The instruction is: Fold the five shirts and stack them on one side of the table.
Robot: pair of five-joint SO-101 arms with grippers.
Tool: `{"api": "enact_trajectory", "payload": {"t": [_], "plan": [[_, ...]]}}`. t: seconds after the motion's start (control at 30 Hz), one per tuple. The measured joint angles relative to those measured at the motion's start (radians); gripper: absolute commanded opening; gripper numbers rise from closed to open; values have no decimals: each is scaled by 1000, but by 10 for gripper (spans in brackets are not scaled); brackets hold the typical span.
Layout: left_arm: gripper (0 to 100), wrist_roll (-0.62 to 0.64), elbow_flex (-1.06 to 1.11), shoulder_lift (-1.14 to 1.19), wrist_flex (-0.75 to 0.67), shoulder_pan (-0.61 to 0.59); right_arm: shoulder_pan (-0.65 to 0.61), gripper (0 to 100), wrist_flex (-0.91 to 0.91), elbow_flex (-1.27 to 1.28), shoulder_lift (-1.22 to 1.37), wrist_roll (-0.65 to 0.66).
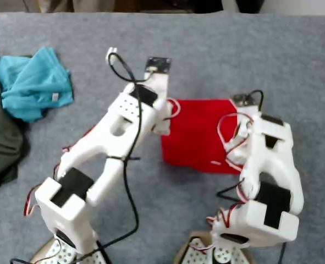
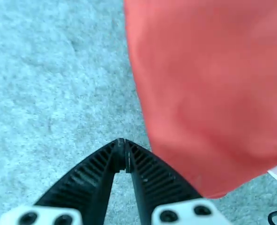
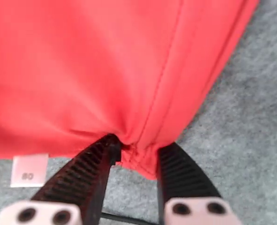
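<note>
End effector of the right arm (image 3: 137, 151) is closing on the red shirt (image 3: 105, 70): a puckered fold of hem sits between its jaws, and the cloth gathers toward that spot, which indicates a pinch being taken and not mere contact. End effector of the left arm (image 2: 121, 151) is clenched on nothing, its tips met together over bare grey counter (image 2: 44, 70), just beside the shirt's left edge and not touching it in the wrist view. The red shirt lies flat as a compact rectangle a little right of centre, between the two arms, with a small white label showing at its near edge. Judgement: the right arm is taking hold of the right side to draw or turn a further fold, while the left is stationed at the opposite edge to pin or take it; its closed jaws would need to part first. A teal shirt (image 1: 36, 82) lies crumpled at the far left, with a dark garment (image 1: 0, 137) nearer along the left edge. Judgement: these await folding, and no stack is formed yet.
</note>
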Motion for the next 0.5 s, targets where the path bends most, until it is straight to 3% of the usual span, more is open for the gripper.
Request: {"api": "enact_trajectory", "payload": {"t": [0.07, 0.5], "plan": [[21, 0, 0, 0, 0, -5, -9, 1, 0, 0, 3, 0], [21, -9, -6, 0, 51, -176, -26, 4, 17, -15, 5, 0]]}}
